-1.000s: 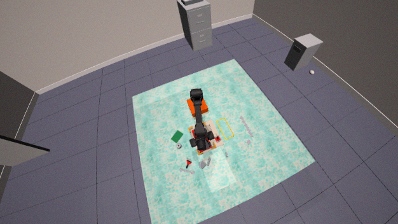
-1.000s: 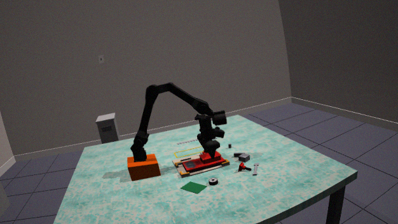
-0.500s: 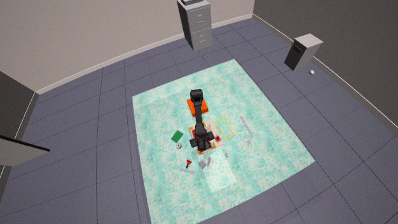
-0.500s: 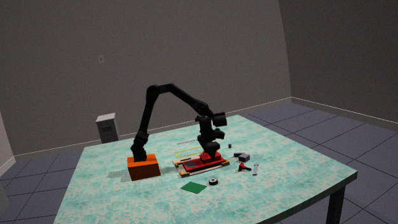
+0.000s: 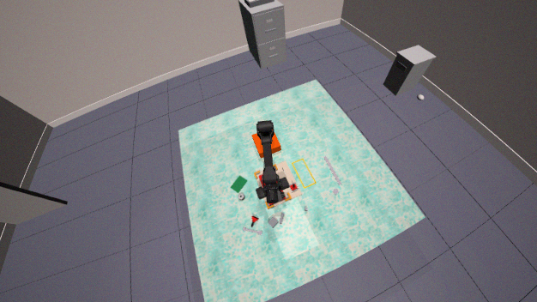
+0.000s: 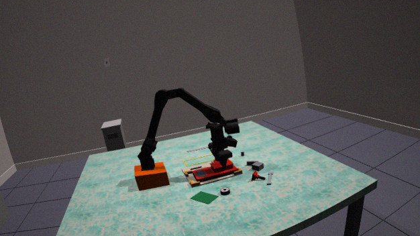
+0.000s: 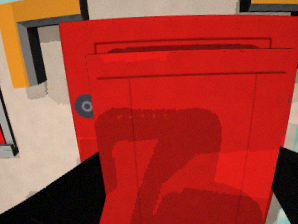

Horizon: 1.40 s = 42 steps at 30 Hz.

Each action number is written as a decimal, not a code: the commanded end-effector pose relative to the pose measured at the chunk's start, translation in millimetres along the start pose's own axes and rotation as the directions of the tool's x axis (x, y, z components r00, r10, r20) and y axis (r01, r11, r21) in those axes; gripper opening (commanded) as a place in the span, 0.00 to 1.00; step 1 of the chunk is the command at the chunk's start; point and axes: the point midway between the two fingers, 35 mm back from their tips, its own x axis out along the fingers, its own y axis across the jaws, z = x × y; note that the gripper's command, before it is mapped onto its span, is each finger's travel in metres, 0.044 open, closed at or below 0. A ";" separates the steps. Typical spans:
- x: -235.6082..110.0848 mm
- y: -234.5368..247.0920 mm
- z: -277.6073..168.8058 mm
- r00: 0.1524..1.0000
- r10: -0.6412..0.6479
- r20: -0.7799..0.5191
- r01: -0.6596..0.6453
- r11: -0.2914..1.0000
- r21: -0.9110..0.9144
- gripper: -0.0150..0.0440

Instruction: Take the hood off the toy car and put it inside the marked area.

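The red hood (image 6: 217,165) (image 7: 240,100) is a raised block on the red toy car (image 6: 211,173) (image 7: 71,60); no clear gap shows between them. My gripper (image 6: 223,165) (image 7: 185,157) points down over the car, with one black finger against each long side of the hood, shut on it. In the top view the arm covers most of the hood and the fingertips. The marked area is a yellow outline (image 5: 298,161) (image 6: 198,158) on the table, beside the car's board, with nothing inside it.
The car lies on a beige board (image 5: 293,173) with orange corner brackets. Around it are a green sheet (image 5: 238,184) (image 6: 204,197), a small wheel (image 5: 241,195) (image 6: 225,191), a red-and-black part (image 5: 255,220) (image 6: 255,175), grey blocks (image 5: 273,221) (image 6: 257,165) and a long grey strip (image 5: 333,171).
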 end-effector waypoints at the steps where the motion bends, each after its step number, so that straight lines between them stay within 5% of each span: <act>1: -0.4 0.2 0.2 1.000 0.001 0.001 -0.001 1.000 0.000 0.74; 3: -0.4 0.2 0.2 1.000 0.001 0.001 -0.001 1.000 0.000 0.72; 14: -5.9 0.1 0.4 1.000 0.001 0.001 -0.001 1.000 0.000 0.25; 42: -24.3 0.0 0.3 1.000 0.000 0.000 0.000 1.000 0.000 0.25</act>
